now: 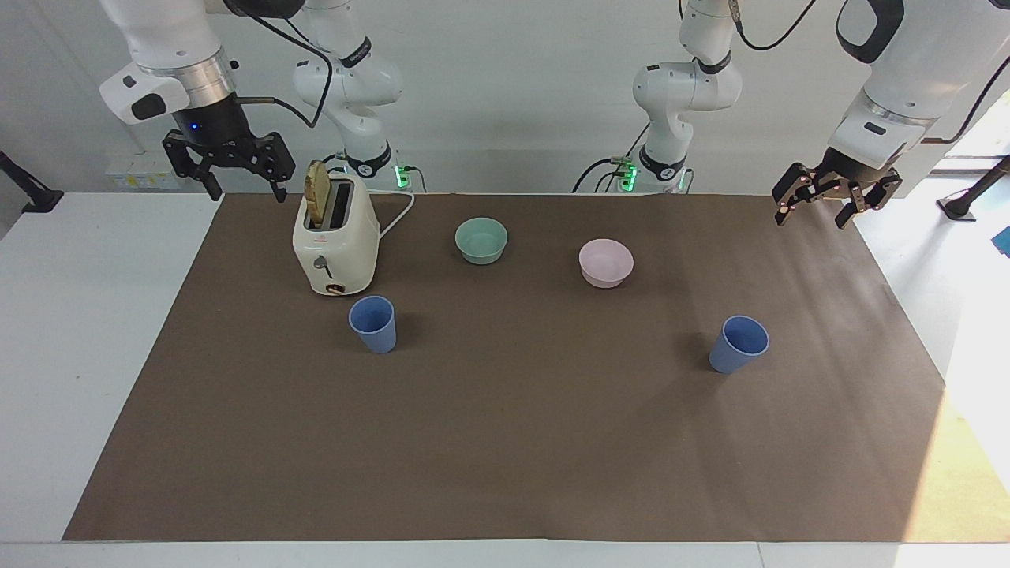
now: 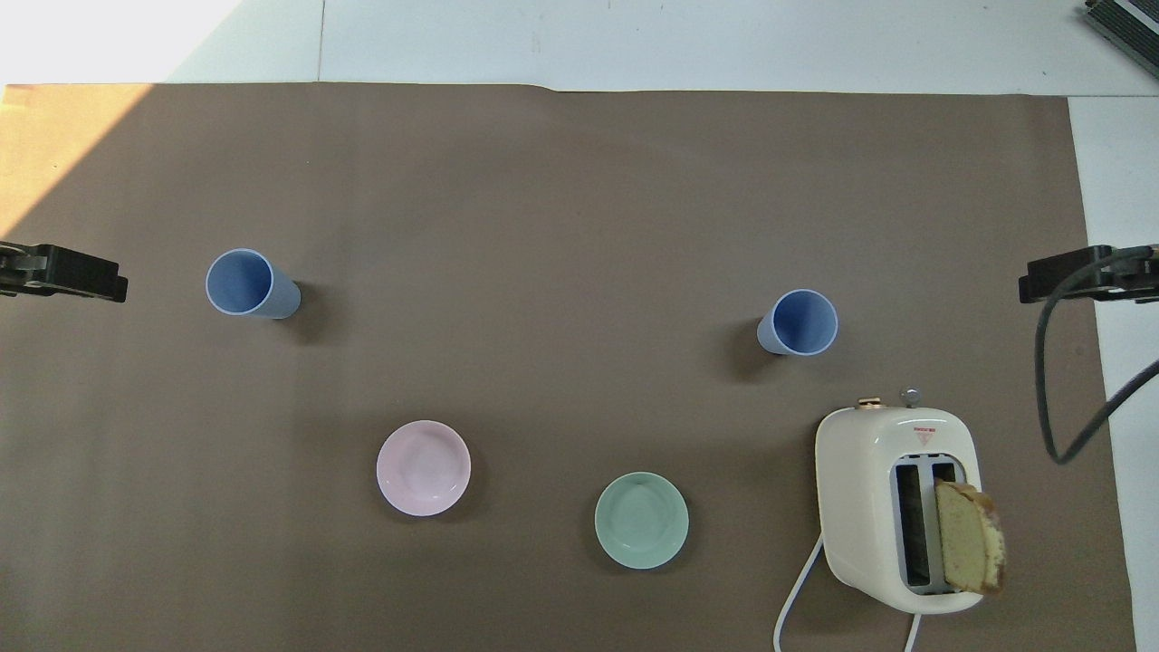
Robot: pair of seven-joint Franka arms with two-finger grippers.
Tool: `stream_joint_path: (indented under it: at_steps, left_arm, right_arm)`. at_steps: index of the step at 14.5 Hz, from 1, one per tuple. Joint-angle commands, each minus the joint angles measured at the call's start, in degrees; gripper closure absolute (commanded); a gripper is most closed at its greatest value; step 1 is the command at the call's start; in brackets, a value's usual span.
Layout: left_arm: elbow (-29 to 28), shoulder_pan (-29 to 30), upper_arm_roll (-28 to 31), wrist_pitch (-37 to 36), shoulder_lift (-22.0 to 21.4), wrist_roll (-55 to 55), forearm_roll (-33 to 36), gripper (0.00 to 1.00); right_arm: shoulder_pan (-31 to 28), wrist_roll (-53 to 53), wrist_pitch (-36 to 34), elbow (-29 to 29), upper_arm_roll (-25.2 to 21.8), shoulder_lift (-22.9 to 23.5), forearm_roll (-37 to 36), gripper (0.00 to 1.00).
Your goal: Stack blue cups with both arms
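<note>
Two blue cups stand upright and apart on the brown mat (image 1: 505,442). One cup (image 1: 372,323) (image 2: 799,322) is just beside the toaster, farther from the robots than it. The other cup (image 1: 738,343) (image 2: 240,282) is toward the left arm's end. My right gripper (image 1: 247,196) (image 2: 1059,276) hangs open and empty over the mat's edge at the right arm's end, beside the toaster. My left gripper (image 1: 809,221) (image 2: 81,279) hangs open and empty over the mat's edge at the left arm's end. Neither gripper touches a cup.
A cream toaster (image 1: 335,244) with a slice of bread (image 1: 317,192) sticking out stands near the right arm. A mint-green bowl (image 1: 481,240) and a pale pink bowl (image 1: 606,262) sit between the cups and the robots. The toaster's white cord (image 1: 398,213) runs toward the robots.
</note>
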Motion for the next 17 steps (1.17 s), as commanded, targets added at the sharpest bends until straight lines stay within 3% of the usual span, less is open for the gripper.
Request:
stream_joint_path:
  at_steps: [1,14,17]
  left_arm:
    - [-1.72,-0.21,0.23,3.35,0.04,0.03,-0.32,0.0]
    - [-12.61,2.42,0.23,21.37,5.23,2.74,-0.4,0.0]
    - [-12.8,4.0,0.23,22.78,8.11,4.42,-1.19,0.03]
  right_arm:
    - [-0.6,-1.24,0.54,-1.72,0.22,-1.52,0.85,0.0]
    - [-0.6,-1.24,0.54,-1.72,0.22,-1.52,0.85,0.0]
    - [-0.6,-1.24,0.54,-1.72,0.22,-1.52,0.85,0.0]
